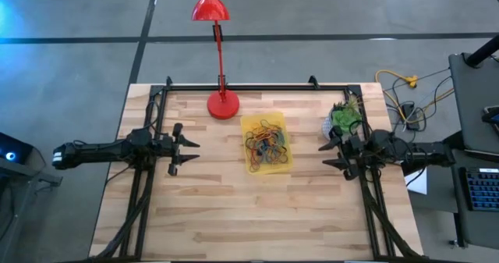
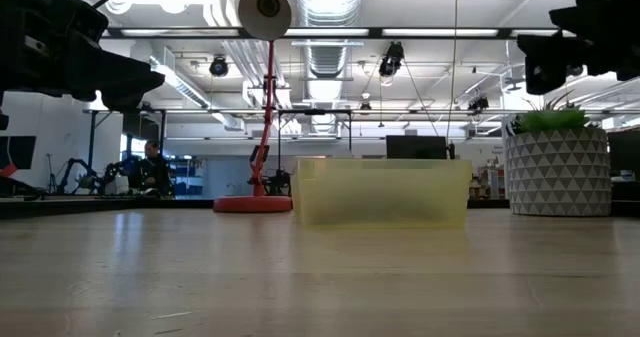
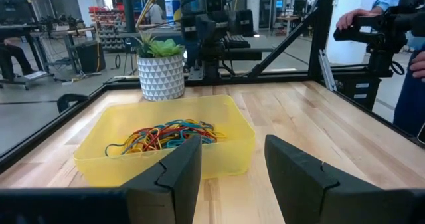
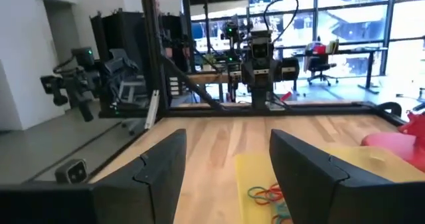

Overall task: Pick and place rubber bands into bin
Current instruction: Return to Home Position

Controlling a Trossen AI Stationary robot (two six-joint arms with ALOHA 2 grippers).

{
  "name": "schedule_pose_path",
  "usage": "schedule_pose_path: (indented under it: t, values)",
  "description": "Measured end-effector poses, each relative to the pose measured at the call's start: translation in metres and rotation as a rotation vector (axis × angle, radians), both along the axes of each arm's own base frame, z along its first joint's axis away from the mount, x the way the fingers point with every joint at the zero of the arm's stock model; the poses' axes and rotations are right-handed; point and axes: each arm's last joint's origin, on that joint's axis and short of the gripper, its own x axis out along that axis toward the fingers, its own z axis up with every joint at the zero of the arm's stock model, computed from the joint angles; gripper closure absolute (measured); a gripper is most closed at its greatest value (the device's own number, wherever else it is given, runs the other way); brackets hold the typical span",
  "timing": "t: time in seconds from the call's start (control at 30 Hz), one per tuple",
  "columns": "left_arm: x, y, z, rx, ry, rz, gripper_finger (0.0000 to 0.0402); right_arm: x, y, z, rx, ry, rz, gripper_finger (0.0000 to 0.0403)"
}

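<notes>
The yellow translucent bin (image 1: 267, 143) rests on its base at the middle of the wooden table, and a tangle of coloured rubber bands (image 1: 267, 143) lies inside it; both also show in the left wrist view, bin (image 3: 219, 154) and bands (image 3: 163, 136). My left gripper (image 1: 189, 150) hovers open at the table's left, pointing level toward the bin, with nothing between its fingers. My right gripper (image 1: 326, 155) hovers open at the table's right, also pointing level toward the bin and holding nothing. In the right wrist view the bin (image 4: 252, 174) lies to the right, mostly behind and beyond the right finger.
A red desk lamp stands with its round base (image 1: 223, 105) at the table's far edge, left of the bin. A white patterned pot with a green plant (image 1: 343, 120) stands at the far right, close behind my right gripper. A person's hands (image 3: 358, 18) show beyond the table.
</notes>
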Motion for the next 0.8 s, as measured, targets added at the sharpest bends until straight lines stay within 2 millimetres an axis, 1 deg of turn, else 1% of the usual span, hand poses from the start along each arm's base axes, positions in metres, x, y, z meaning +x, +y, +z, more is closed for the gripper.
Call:
schedule_pose_path:
  t: [0.17,0.4,0.8]
  values:
    - [0.0001,0.0000,0.0000,0.000,0.001,0.000,0.0251,0.0003,-0.0022,0.0006,-0.005,-0.007,-0.076,0.0199]
    - [0.0001,0.0000,-0.0002,0.000,0.002,0.000,0.0251,0.0003,-0.0022,0.0006,0.098,0.009,-0.068,0.0199]
    - [0.0000,0.0000,0.0000,0.000,0.000,0.000,0.0251,0.0025,-0.0023,-0.0017,0.099,0.039,-0.070,0.0199]
